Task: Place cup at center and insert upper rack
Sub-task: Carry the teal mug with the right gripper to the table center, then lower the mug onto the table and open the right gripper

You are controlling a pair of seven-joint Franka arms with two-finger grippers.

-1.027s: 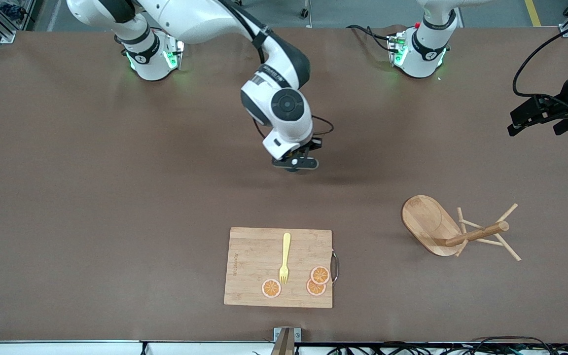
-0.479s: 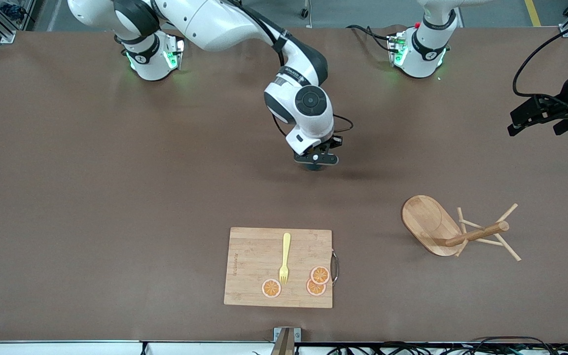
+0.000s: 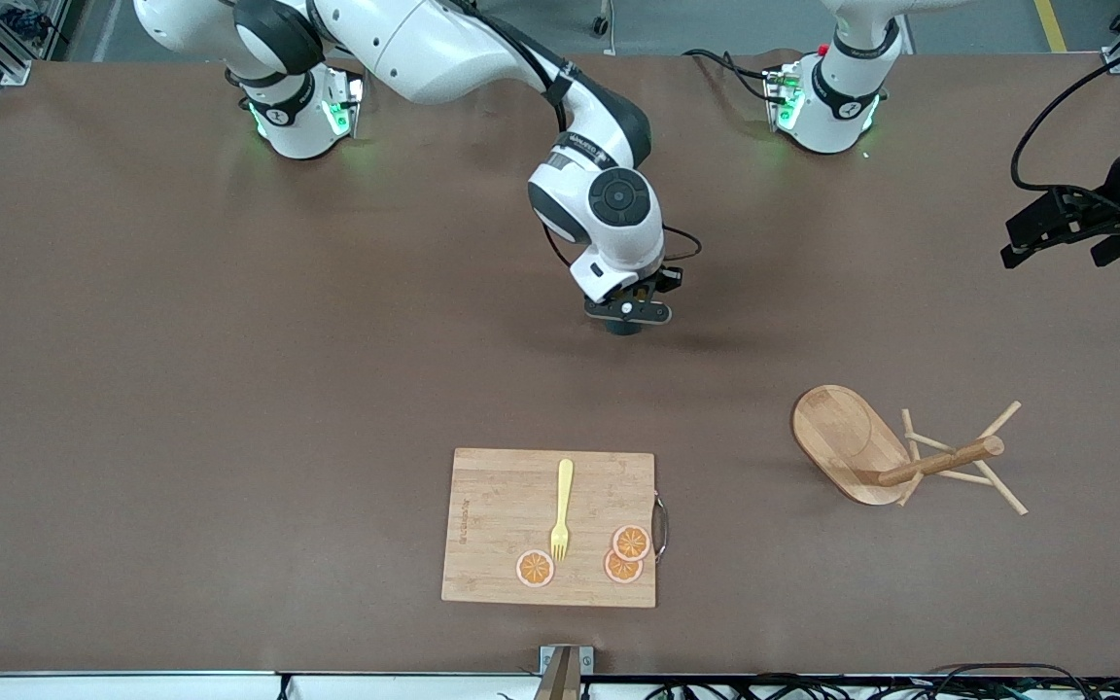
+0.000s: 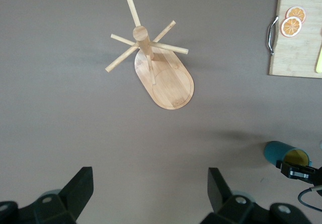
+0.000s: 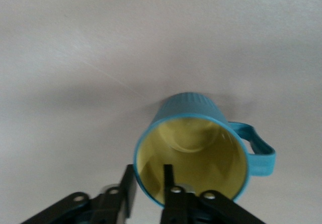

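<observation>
My right gripper [image 3: 626, 316] is low over the middle of the table, opening at the rim of the teal cup [image 5: 191, 133], one finger inside the yellow interior and one outside; in the right wrist view the gripper [image 5: 148, 171] straddles the rim. The cup's handle [image 5: 259, 151] sticks out sideways. The cup also shows in the left wrist view [image 4: 282, 153]. The wooden mug tree [image 3: 847, 437] stands upright, toward the left arm's end, nearer to the front camera than the cup. My left gripper [image 3: 1051, 255] waits open and empty, high over the left arm's end; its wrist view [image 4: 149, 172] looks down on the mug tree [image 4: 163, 75].
A rectangular wooden cutting board [image 3: 502, 525] lies near the table's front edge, carrying a yellow fork [image 3: 561, 506] and three orange slices [image 3: 631, 542]. Its metal handle [image 3: 659, 525] faces the mug tree.
My right arm has carried the cup sideways toward the left arm's end, slowing in the last half second. The left arm and the mug tree have not moved.
</observation>
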